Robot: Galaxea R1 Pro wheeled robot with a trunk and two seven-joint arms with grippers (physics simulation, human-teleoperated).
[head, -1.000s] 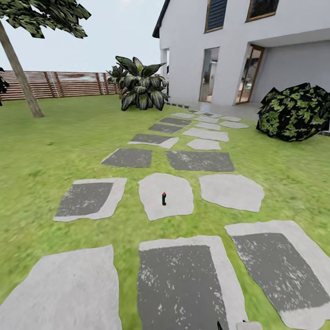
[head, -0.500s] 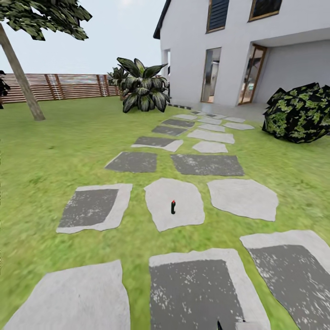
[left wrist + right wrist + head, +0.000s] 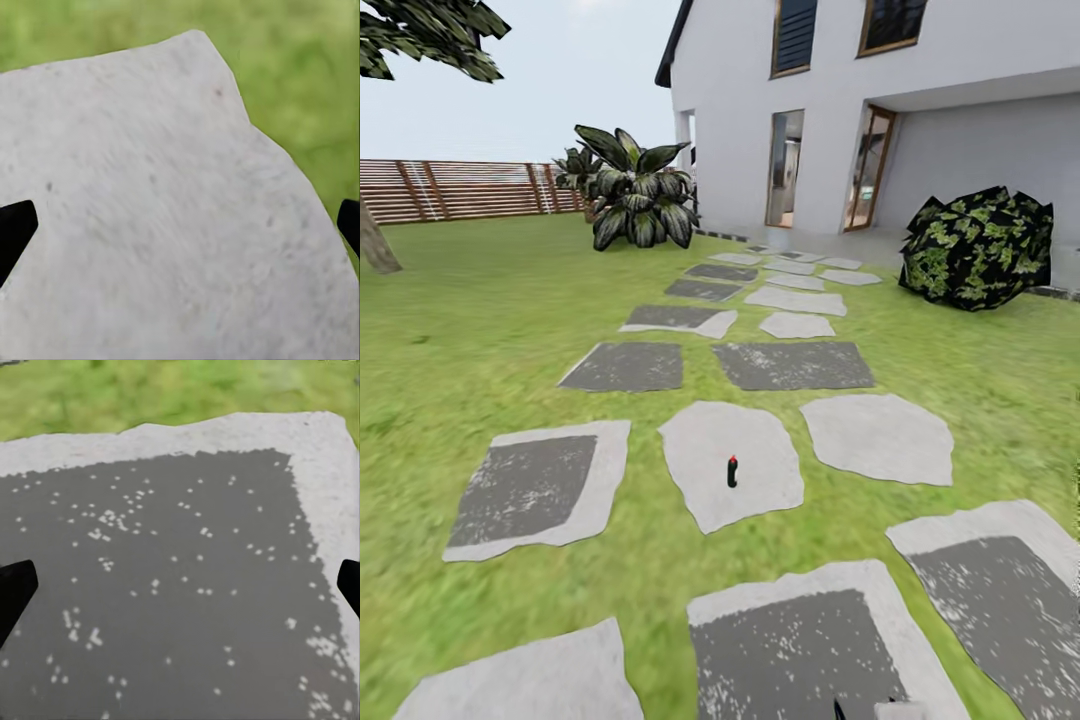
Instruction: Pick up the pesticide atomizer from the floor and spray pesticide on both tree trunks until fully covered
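Observation:
The pesticide atomizer, a small black bottle with a red cap, stands upright on a pale stepping stone in the middle of the head view, a few stones ahead of me. One tree shows at the far left, with its beige trunk cut by the frame edge and its dark foliage at the top corner. My left gripper is open over a pale stone, its black fingertips wide apart. My right gripper is open too, above a dark speckled slab, with nothing between its fingers.
Grey and dark stepping stones run across the lawn toward the white house. A mottled green bush sits at the right, a broad-leaved plant by the house corner, and a brown slat fence at the back left.
The head view has moved forward and swung right, so the tree has slid to the left edge and the atomizer appears lower and nearer. The atomizer itself has not moved.

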